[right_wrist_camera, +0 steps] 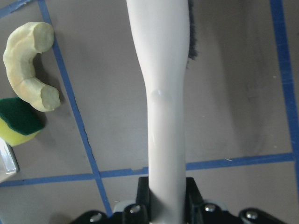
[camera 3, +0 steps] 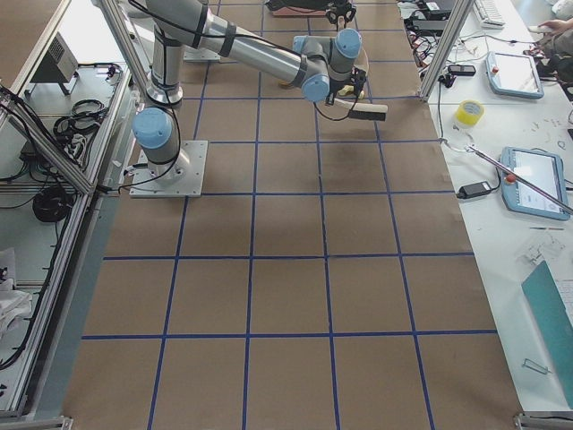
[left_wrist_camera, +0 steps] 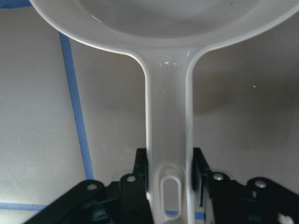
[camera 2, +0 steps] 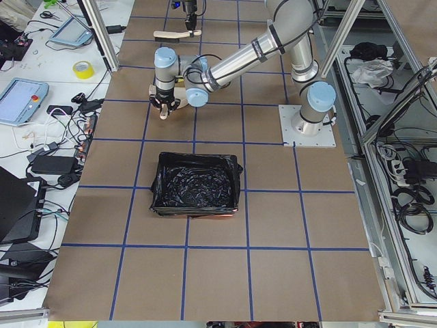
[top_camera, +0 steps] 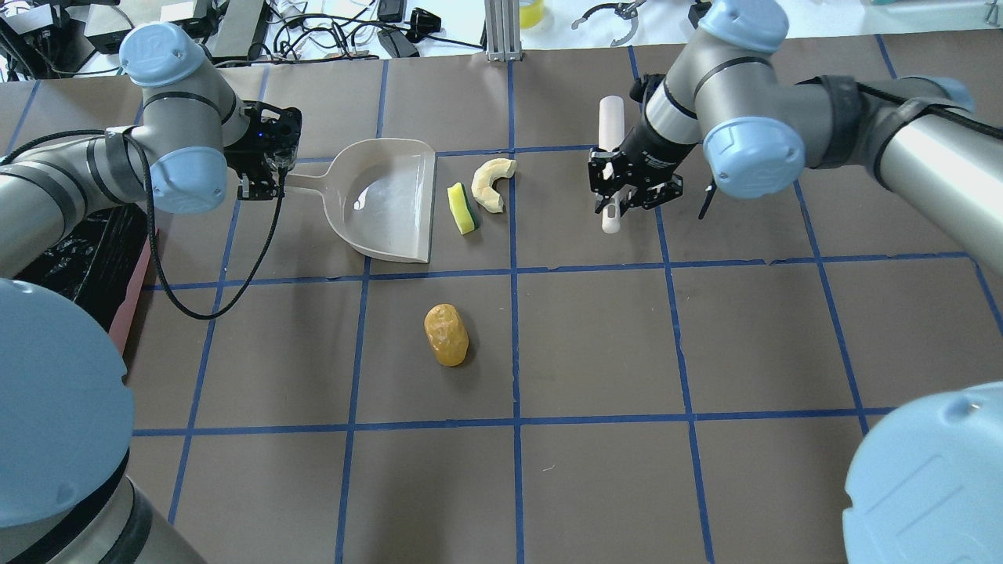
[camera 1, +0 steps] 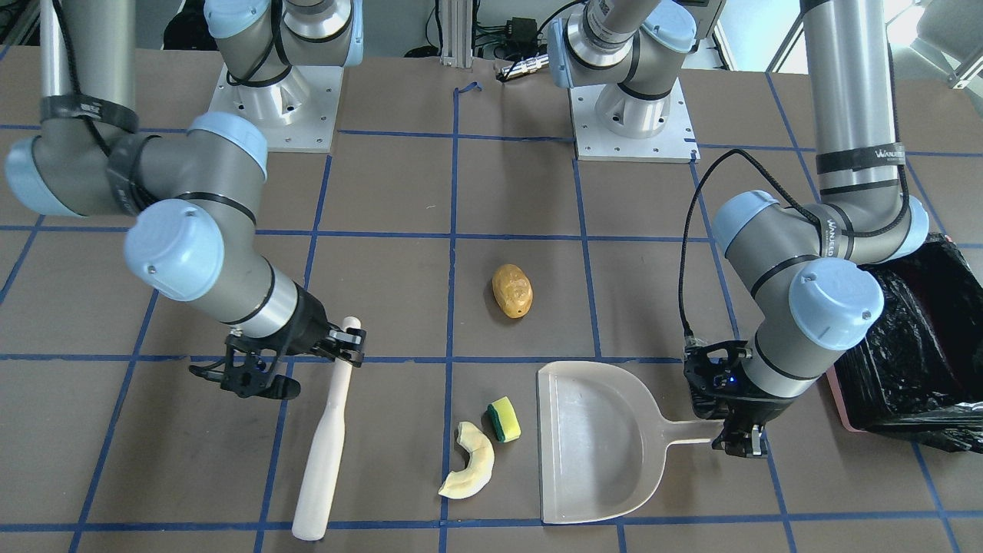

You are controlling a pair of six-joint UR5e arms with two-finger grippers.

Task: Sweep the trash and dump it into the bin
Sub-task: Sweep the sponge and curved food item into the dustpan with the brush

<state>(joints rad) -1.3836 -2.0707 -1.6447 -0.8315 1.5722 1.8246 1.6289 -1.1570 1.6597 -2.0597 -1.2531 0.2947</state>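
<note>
With sponge (top_camera: 462, 208) and crescent (top_camera: 490, 184) between, left claw (top_camera: 266, 182) grips the dustpan (top_camera: 392, 204) handle, right claw (top_camera: 615, 205) the brush (top_camera: 610, 117)

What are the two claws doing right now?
Left gripper: shut on the dustpan handle.
Right gripper: shut on the brush handle.

Brown table (top_camera: 595, 352) gridded with blue tape (top_camera: 514, 352) — cluttered white side bench (camera 2: 48, 68)

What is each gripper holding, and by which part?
Left gripper holds the dustpan by its handle end; right gripper holds the brush by its handle.
</note>
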